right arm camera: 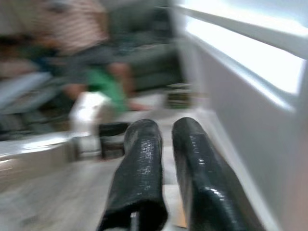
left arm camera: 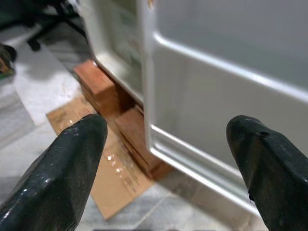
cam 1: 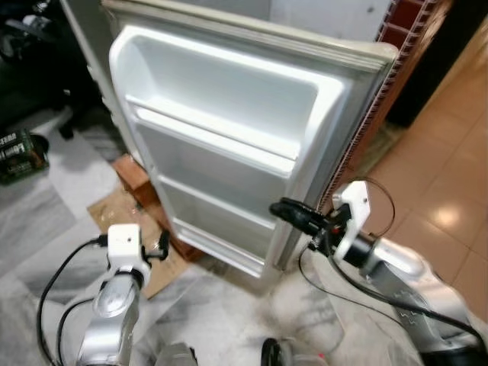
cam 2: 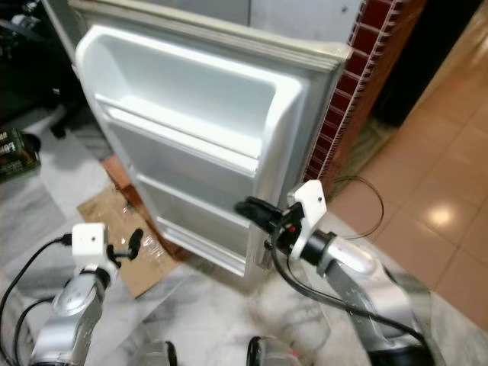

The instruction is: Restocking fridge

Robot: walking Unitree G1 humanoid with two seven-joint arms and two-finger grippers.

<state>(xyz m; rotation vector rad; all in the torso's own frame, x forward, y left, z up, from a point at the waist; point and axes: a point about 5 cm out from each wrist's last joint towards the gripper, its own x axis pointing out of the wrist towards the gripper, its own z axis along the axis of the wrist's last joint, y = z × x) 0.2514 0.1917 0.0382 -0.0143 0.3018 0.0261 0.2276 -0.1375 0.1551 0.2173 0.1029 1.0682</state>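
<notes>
Right gripper (cam 1: 286,210): fingers together, nothing between them, tips touching or just beside the free edge of the fridge door (cam 1: 229,130) near its lower shelf. Silver forearm runs back toward 4 o'clock, wrist raised, cable looped beneath.

Left gripper (cam 1: 156,248): fingers (left arm camera: 72,159) spread wide, holding nothing, pointed at the door's bottom corner, at 7 o'clock from the door. Arm rises from 6 o'clock, elbow low.

Fridge door: swung open, its shelves bare; fridge stands on red bricks (left arm camera: 98,86) over flattened cardboard (cam 1: 114,213).

Stock items: none identifiable.

Hazards, as judged: the closed tips have no grip, so a push could slide off the door edge; the loose cable may snag; a hard shove could rock the fridge on its bricks.
</notes>
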